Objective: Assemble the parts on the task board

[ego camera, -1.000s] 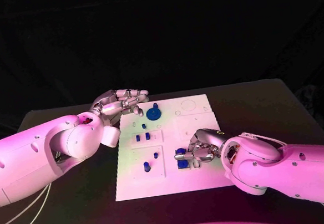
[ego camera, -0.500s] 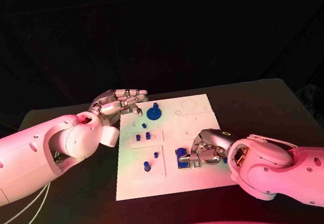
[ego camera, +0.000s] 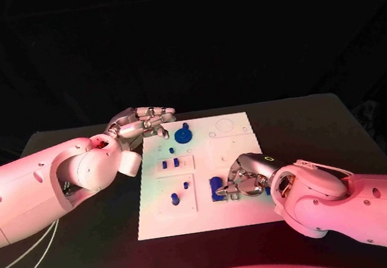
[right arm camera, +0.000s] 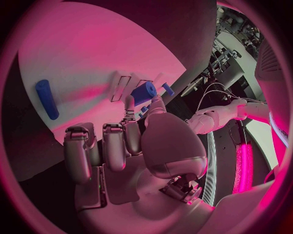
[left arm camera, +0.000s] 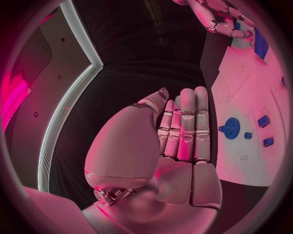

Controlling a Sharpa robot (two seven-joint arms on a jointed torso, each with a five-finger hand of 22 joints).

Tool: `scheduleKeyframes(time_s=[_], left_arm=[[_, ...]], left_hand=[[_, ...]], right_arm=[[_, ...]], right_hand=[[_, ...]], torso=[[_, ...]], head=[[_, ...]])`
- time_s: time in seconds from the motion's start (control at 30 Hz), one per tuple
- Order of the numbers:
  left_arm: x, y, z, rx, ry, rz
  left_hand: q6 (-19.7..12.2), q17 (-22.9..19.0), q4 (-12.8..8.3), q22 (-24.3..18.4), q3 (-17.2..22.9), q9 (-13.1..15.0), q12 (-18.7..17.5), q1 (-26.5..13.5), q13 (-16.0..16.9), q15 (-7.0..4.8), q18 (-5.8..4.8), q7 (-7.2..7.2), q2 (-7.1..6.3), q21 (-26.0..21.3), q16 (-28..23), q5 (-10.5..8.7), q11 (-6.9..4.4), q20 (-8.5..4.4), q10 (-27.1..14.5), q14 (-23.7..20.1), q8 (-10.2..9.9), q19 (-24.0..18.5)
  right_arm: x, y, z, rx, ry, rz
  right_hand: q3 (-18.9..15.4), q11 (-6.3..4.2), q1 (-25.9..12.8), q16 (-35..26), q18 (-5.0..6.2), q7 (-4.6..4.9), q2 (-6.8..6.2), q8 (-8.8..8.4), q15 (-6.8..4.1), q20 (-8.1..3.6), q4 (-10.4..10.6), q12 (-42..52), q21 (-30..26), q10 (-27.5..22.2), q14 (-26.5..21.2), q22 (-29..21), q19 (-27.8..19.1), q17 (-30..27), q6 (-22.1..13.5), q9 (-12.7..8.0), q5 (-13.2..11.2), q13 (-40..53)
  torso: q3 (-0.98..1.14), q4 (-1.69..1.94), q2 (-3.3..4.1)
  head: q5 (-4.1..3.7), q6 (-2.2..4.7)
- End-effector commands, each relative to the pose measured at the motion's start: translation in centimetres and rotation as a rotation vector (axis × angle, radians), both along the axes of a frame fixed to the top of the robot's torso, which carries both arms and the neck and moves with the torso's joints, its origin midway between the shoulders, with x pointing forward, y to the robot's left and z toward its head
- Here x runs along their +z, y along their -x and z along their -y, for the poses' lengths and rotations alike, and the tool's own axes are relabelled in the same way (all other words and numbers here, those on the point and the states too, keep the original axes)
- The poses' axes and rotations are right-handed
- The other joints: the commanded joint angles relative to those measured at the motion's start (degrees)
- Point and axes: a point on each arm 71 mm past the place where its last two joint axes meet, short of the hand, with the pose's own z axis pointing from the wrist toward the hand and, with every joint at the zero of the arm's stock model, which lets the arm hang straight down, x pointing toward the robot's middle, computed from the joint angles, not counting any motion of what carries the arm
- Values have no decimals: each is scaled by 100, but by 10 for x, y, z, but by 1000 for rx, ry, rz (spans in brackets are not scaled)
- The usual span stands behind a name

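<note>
Silver fingers of the right hand (ego camera: 241, 180) curl down over the near right part of the task board (ego camera: 229, 149), their tips at a small blue block (ego camera: 218, 196) and a rounded blue piece (ego camera: 215, 184) just beside it. From behind that wrist, a short blue cylinder (right arm camera: 144, 92) sits right at the fingertips (right arm camera: 129, 103), but whether it is clamped or only touched cannot be told. A longer blue bar (right arm camera: 46, 99) lies apart from the hand on the white plate.

The left hand (ego camera: 142, 123) hovers at the far left corner of the board, fingers bent and close together, holding nothing; its wrist camera shows them lying side by side, straight, with bare air in front. Just right of that hand lies a blue gear (ego camera: 183, 135) with a small blue peg (ego camera: 186, 126) at its far side.

Toward the middle left of the board two short blue pegs (ego camera: 171, 164) stand next to each other, with another small blue piece (ego camera: 171, 151) just beyond them. Nearer, an oblong blue part (ego camera: 175, 198) and a tiny blue piece (ego camera: 186, 185) sit in a marked square. The board rests on a black table (ego camera: 327, 123).
</note>
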Motion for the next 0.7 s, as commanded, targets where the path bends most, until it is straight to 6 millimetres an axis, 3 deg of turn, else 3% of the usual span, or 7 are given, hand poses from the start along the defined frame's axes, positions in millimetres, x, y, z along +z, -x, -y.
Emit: scheduleKeyframes(time_s=[0.03, 0.27, 0.47, 0.7], left_arm=[[1, 1, 2, -17, 14, -1], [1, 1, 2, -18, 13, -2], [1, 1, 1, -17, 12, -4], [1, 1, 1, -16, 12, -4]], left_hand=[[-39, -5, 1, -6, -24, -6, 29, -45, 9, -3, 71, -7, 16, -39, 31, -8, 7, 11, -27, -31, 22, 20], [-39, -5, 1, -6, -24, -6, 29, -45, 9, -3, 71, -7, 16, -39, 31, -8, 7, 11, -27, -31, 22, 20], [-39, -5, 1, -6, -24, -6, 29, -45, 9, -3, 71, -7, 16, -39, 31, -8, 7, 11, -27, -31, 22, 20], [-39, -5, 1, -6, -24, -6, 29, -45, 9, -3, 71, -7, 16, -39, 31, -8, 7, 11, -27, -31, 22, 20]], right_arm=[[-1, -1, -1, 1, 23, 5], [-3, -2, -1, 1, 34, 3], [-3, -1, -2, 25, 36, -5], [-3, 1, -3, 42, 37, -16]], right_hand=[[-11, -33, 35, 40, -38, -23, 75, 41, -52, -33, 34, 42, 20, 85, 431, 1506, 599, 666, 22, 8, 72, 401], [7, -45, 152, 44, -38, -35, 124, 53, -62, -42, 10, 67, 20, 105, 432, 1506, 599, 674, 28, 20, 135, 431], [-71, -43, 231, 40, -38, -31, -6, 55, -63, -46, -33, 62, 20, 104, 431, 1506, 599, 669, 17, 29, 265, 438], [-132, -37, 290, 38, -38, -24, -94, 60, -59, -44, -68, 44, 20, 94, 429, 1506, 599, 667, 11, 38, 126, 435]], torso=[[1, -3, 5], [-2, -8, 2], [-2, -6, -1], [-2, -9, -2]], head=[[3, -4], [8, -17], [9, -20], [15, -27]])
